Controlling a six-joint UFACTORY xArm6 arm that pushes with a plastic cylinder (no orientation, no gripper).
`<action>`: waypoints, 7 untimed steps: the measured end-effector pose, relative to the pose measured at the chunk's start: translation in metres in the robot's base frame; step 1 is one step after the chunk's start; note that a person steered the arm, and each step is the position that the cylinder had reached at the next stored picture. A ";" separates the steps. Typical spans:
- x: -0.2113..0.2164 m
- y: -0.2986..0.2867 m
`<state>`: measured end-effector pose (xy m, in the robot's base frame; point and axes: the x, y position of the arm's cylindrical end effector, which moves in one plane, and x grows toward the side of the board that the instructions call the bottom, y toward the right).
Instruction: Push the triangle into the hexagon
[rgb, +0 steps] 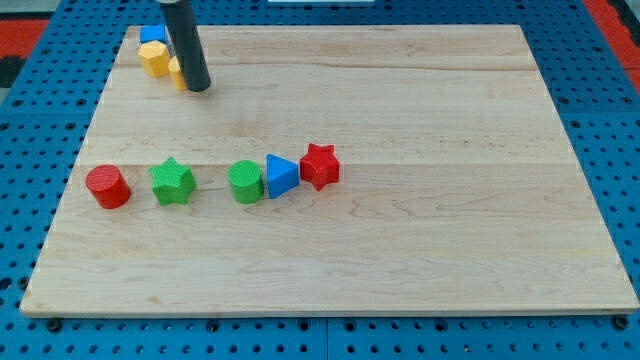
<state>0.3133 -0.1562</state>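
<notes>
- My tip, a bare rod holding nothing, touches a half-hidden yellow block; the yellow hexagon sits just beyond it.
- The blue triangle lies near the view's middle, wedged between the green cylinder and red star; pushing risks dragging either along.

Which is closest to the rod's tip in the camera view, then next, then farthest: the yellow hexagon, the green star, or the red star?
From my tip, near the view's top left:
1. Yellow hexagon, just to its left.
2. Green star, lower down, in the row of blocks.
3. Red star, at the right end of the row.
</notes>
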 end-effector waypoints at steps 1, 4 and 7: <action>-0.001 -0.026; 0.005 0.175; 0.101 0.245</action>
<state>0.4147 0.0886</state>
